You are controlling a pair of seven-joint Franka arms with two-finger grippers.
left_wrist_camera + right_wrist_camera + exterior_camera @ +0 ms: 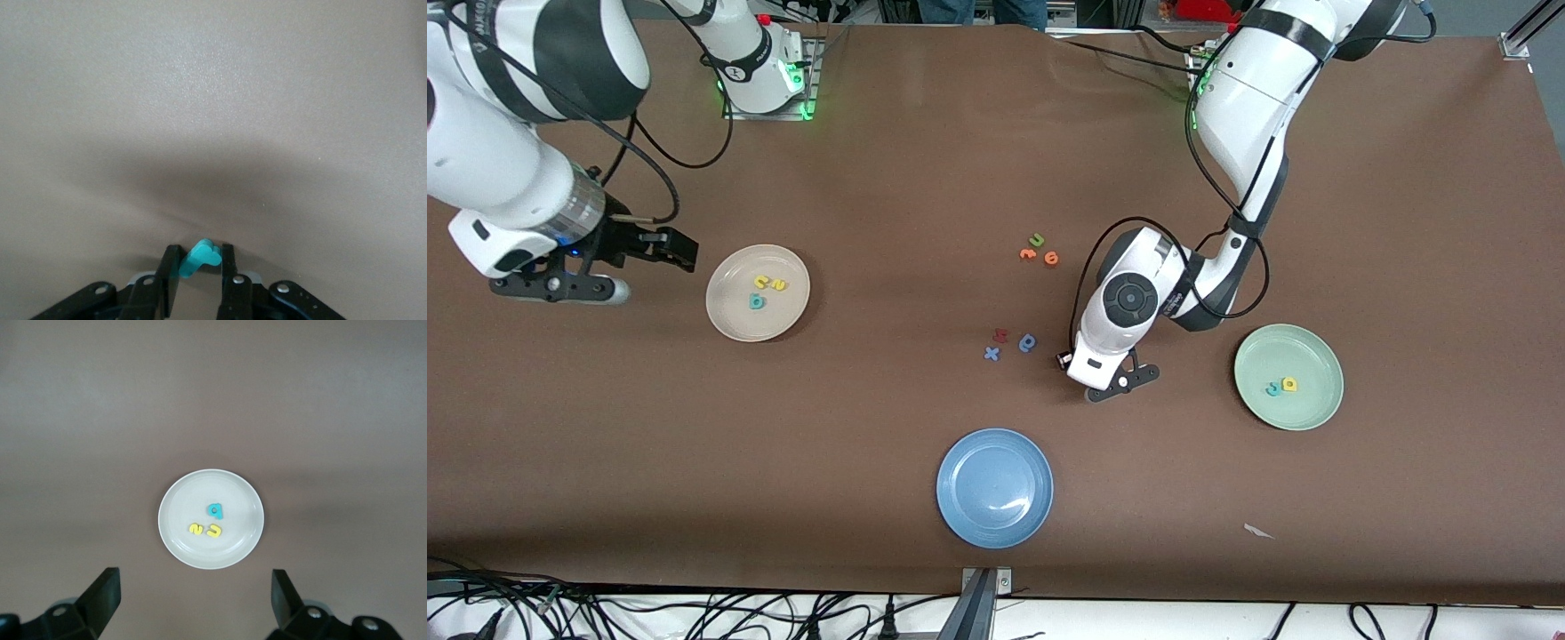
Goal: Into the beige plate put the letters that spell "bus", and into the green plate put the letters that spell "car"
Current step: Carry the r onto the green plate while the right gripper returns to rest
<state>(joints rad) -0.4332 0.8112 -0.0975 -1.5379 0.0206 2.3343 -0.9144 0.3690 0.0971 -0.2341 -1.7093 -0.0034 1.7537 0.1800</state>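
My left gripper [200, 252] is shut on a small teal letter [200, 257], the "r", pinched between its fingertips low over the table. That hand [1107, 351] sits between the loose letters and the green plate [1303, 351]. In the green plate lie a teal "c" [1272, 388] and a yellow "a" [1288, 385]. The beige plate [729, 316] holds a teal "b" [757, 301] and two yellow letters [762, 282] [779, 285]. My right gripper [680, 251] hangs open and empty beside the beige plate [177, 520], which fills the middle of its wrist view.
An empty blue plate [960, 498] sits near the front edge. Loose letters lie mid-table: a green "u" [1037, 239], two orange ones [1028, 254] [1051, 259], a red one [1000, 335] and two blue ones [991, 353] [1027, 342]. A paper scrap [1258, 531] lies near the front.
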